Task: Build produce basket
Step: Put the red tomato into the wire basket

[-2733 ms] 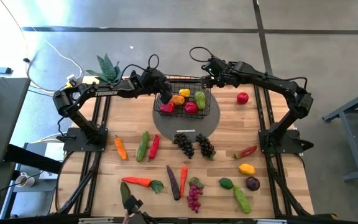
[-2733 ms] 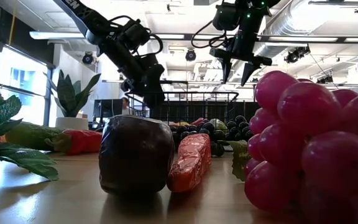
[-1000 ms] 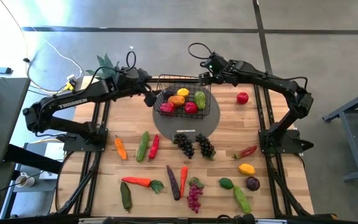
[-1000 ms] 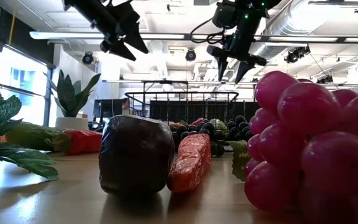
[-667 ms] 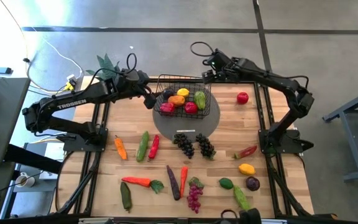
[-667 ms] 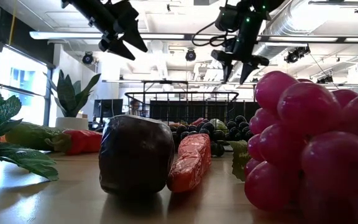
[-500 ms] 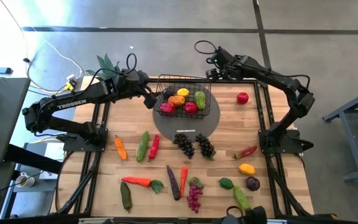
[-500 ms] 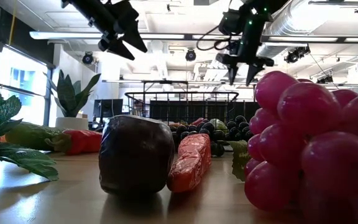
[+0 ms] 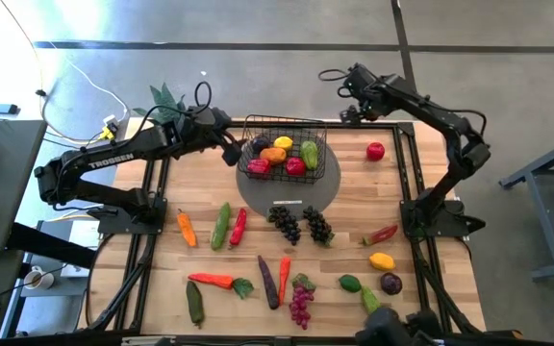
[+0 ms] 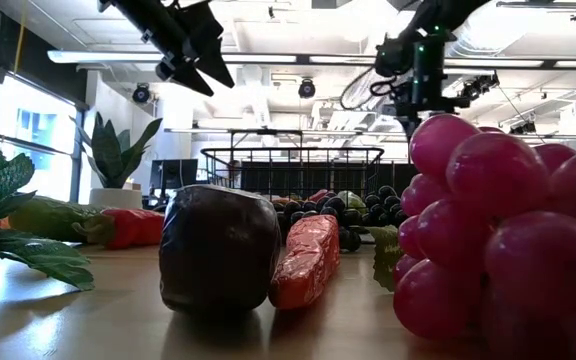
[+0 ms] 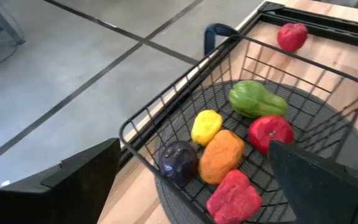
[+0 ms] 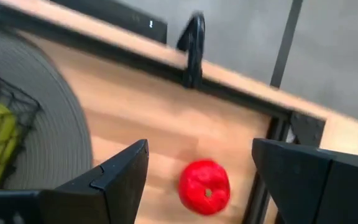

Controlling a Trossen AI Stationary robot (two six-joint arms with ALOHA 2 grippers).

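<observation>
A: Since the earlier frames the right gripper (image 9: 347, 113) has swung away from the basket (image 9: 283, 150) toward the table's far right corner. Left gripper (image 9: 231, 152) has lifted to a spot just off the basket's left side, raised above the table.

B: Fingers?

A: Both spread apart, nothing between them. The right wrist view shows its two dark fingers (image 12: 114, 179) wide, with a red apple (image 12: 204, 186) on the wood between them, farther off.

B: Count in the basket?

A: Six, by the left wrist view: one green piece (image 11: 255, 99), one yellow lemon (image 11: 206, 126), one orange piece (image 11: 220, 156), one dark purple piece (image 11: 179, 160), two red pieces (image 11: 270, 132). The overhead view blurs the purple one.

B: Loose on the table?

A: Overhead: one apple at far right, two dark grape bunches (image 9: 287, 223) in front of the disc, one reddish bunch (image 9: 301, 302) at the near edge, two cucumbers (image 9: 221, 224), carrots, peppers, a lemon (image 9: 382, 260). Exact carrot count I cannot tell.

B: Materials?

A: Basket is black wire grid, rectangular, sitting on a flat grey round disc (image 9: 321, 187). Tabletop (image 9: 162, 288) is pale wood planks. The low view shows a potted spiky plant (image 10: 115, 157) upright beyond the produce.
</observation>
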